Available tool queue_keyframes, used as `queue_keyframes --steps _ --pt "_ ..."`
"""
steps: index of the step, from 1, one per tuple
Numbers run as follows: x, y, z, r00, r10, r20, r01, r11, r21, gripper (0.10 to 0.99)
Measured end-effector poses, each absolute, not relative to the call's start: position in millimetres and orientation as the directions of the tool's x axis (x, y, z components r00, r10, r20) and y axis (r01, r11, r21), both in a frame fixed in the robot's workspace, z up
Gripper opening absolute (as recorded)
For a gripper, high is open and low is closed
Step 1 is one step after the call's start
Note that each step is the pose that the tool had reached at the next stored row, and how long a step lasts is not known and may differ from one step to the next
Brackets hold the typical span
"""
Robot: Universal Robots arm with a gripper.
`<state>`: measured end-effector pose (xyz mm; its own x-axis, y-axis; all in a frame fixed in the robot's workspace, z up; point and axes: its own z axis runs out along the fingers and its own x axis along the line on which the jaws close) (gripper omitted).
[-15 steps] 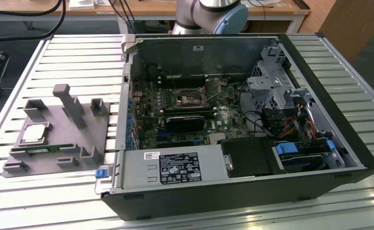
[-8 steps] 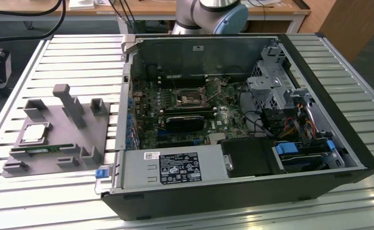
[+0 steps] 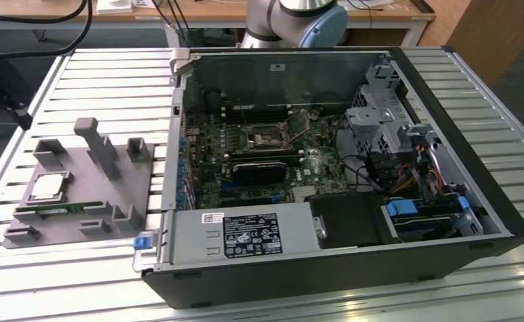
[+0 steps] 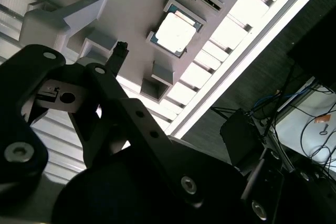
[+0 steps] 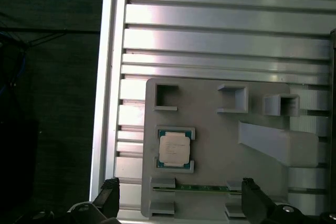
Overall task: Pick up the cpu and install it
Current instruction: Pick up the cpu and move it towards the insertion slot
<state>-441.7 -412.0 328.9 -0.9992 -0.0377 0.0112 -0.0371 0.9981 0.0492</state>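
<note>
Ext. view: cpu [image 3: 49,186] lies flat in a walled nest on grey fixture [image 3: 78,193], at the exterior view's left of the tabletop [image 3: 109,80], prob. so it can't slide; open PC case [image 3: 351,221] sits beside. First wrist view: hand [image 5: 178,188] spread open, empty, over fixture; memory stick [image 5: 205,187] just beside cpu. Second wrist view: fingertip [image 4: 122,50] apart from cpu, fixture posts near.

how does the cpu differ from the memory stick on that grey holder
The cpu is a flat square; the memory stick is a long thin strip. The cpu has a silvery top; the memory stick is green. The cpu lies flat, while the memory stick seems to stand on edge. Both sit on the grey holder.
</note>
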Motion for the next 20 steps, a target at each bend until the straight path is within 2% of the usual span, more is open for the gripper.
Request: queue_keyframes --steps 13,14,15,16,17,20 --pt "-441.6 -412.0 328.4 -0.999 -0.038 0.011 -0.037 0.998 0.049 0.988" --pt "-441.6 -412.0 328.4 -0.999 -0.038 0.011 -0.037 0.998 0.049 0.973" --pt "-441.6 -412.0 328.4 -0.999 -0.038 0.011 -0.037 0.998 0.049 0.910" --pt "-441.6 -412.0 328.3 -0.999 -0.038 0.011 -0.037 0.998 0.049 0.910" --pt "-441.6 -412.0 328.3 -0.999 -0.038 0.011 -0.037 0.998 0.049 0.843" --pt "-441.6 -412.0 328.2 -0.999 -0.038 0.011 -0.037 0.998 0.049 0.831"
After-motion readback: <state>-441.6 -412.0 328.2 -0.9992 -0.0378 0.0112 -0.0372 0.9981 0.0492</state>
